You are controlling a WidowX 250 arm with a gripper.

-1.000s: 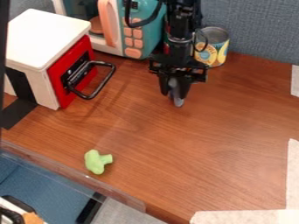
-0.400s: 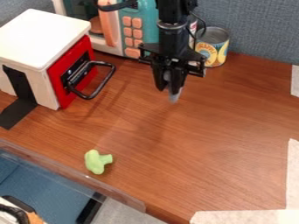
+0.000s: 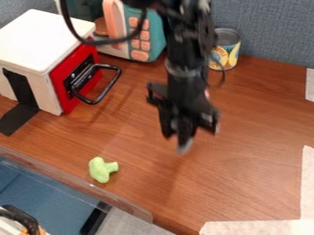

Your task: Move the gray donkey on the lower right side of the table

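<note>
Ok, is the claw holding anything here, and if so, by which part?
Yes, a gray thing, likely the donkey: the claw has its upper end, the lower tip poking out. Which body part, I can't tell.

"What stands behind the table (image 3: 245,183)?"

"A wall (image 3: 270,36) covered in blue-gray, woven-looking fabric, right across the back."

"And the tabletop itself?"

"Reddish brown with wood grain, under soft light that leaves blurry shadows. Pale strips (image 3: 308,183) line the lower right corner, and a short pale piece (image 3: 310,85) lies farther back at the right."

"Anything along the lower left?"

"A see-through edging (image 3: 131,209) runs there at a slant. Beyond it there's a blue surface (image 3: 49,195), a black bar (image 3: 96,219) and a gray patch (image 3: 129,225). I can't tell whether that's floor."
</note>
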